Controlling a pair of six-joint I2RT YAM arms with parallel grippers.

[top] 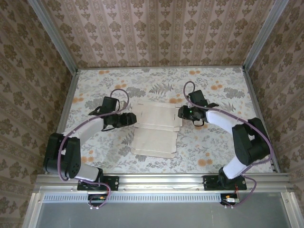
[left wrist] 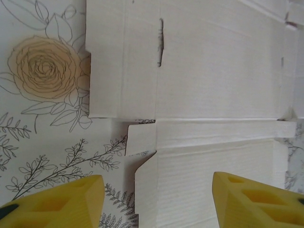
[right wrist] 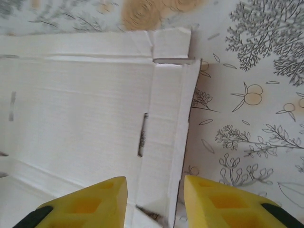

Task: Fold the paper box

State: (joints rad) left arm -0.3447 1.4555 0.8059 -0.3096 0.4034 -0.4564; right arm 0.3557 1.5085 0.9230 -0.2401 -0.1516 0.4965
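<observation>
Left claw and right claw gape empty over paper box, slots visible close-up.

- The paper box is running past the top, right and bottom edges of the left wrist view.
- The bottom edge is cutting off the fingers of the left gripper.
- The right wrist view is cutting the box at left and bottom, and the right gripper below.
- From above, both jaws are appearing too small to judge.
</observation>
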